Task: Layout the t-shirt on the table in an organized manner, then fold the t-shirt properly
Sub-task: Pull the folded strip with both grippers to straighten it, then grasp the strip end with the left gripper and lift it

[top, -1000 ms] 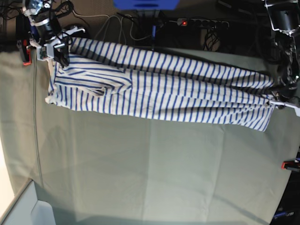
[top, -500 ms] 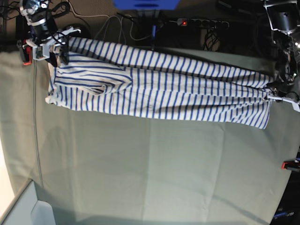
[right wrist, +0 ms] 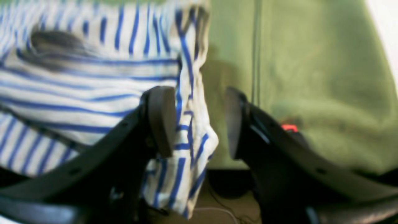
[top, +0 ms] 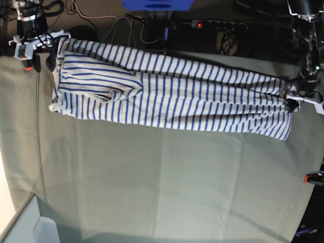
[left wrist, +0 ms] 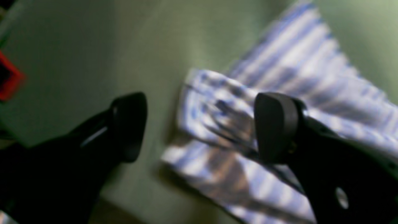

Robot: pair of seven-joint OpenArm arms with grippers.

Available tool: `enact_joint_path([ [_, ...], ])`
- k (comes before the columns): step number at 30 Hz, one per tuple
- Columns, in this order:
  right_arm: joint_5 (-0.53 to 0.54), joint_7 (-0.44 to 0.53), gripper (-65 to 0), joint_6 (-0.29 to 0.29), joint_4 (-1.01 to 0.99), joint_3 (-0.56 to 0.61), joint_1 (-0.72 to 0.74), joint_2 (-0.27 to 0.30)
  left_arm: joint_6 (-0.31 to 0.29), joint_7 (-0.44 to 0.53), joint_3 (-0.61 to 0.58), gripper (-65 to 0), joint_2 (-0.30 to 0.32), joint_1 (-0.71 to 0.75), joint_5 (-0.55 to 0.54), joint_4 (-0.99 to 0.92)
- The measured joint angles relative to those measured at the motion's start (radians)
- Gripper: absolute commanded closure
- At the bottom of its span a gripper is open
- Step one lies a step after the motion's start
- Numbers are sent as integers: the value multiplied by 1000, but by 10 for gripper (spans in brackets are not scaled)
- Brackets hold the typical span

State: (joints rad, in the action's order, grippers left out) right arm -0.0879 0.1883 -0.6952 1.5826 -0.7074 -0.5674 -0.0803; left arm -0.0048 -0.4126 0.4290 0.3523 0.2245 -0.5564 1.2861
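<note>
Both hands released: left hand point(left wrist: 199, 127) above the t-shirt point(left wrist: 279, 102), right hand point(right wrist: 196, 121) above and beside its edge, holding nothing.

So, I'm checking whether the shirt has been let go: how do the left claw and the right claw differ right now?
The left claw gapes wide; the right claw is open more narrowly. The left hovers above a bunched end of the t-shirt; the right has no fabric between its pads. Shared: both open, neither clamping the cloth.
</note>
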Motion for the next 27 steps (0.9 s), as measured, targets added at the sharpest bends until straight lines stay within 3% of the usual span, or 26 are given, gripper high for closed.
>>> enact_joint_path([
  [7, 0, -4, -271, 0, 7, 3, -4, -34, 3, -3, -46, -523, -5, -18, -2, -5],
  [19, 0, -4, -271, 0, 7, 2, -4, -33, -1, 1, -60, -525, -3, -134, 4, -117],
  [27, 0, -6, -270, 0, 7, -2, -7, -33, 18, 33, -200, -496, 5, -150, 21, -163],
])
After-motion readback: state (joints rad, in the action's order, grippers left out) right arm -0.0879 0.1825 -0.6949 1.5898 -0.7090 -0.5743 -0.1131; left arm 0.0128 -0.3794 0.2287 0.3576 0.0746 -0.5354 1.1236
